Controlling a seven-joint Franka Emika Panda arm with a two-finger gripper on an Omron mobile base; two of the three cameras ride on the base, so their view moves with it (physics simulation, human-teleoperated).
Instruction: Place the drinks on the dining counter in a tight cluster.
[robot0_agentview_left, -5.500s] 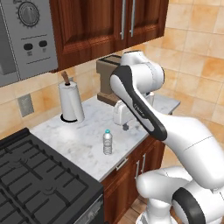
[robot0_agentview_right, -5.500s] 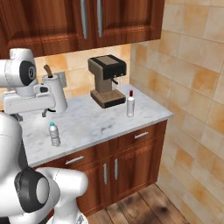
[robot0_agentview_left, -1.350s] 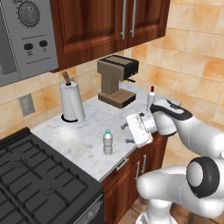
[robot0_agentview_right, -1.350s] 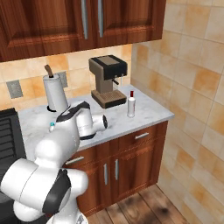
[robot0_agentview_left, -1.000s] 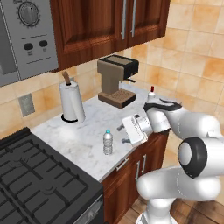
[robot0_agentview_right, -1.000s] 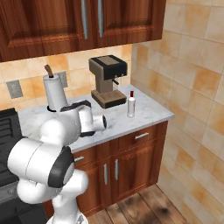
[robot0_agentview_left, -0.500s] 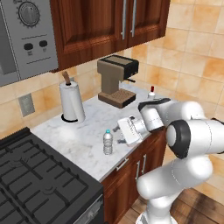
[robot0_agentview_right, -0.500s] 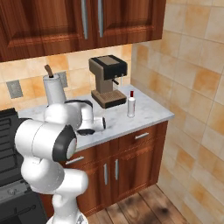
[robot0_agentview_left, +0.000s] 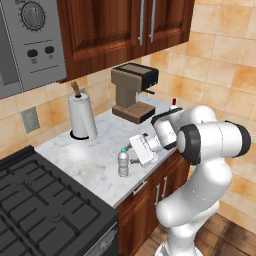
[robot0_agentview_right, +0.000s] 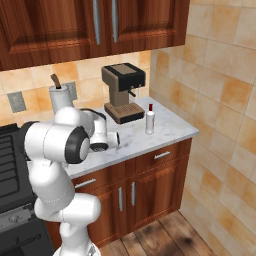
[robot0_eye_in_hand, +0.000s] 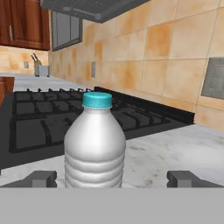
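water bottle (robot0_eye_in_hand: 95, 144): clear, ribbed plastic with a smooth blue cap
tabletop (robot0_agentview_left: 95, 155): shiny white-grey marble
cabinets (robot0_agentview_right: 150, 185): dark, glossy wood with metal handles
wall (robot0_agentview_right: 220, 90): smooth tan tiles
stove (robot0_agentview_left: 40, 210): matt black metal
paper towel roll (robot0_agentview_left: 82, 116): soft white paper

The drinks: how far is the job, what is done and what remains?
Nothing looks done yet. The water bottle and the red-capped bottle stand on the marble worktop by the coffee machine. In hand: the gripper is open, level with the water bottle, not closed on it. Left: grasping and carrying the drinks.
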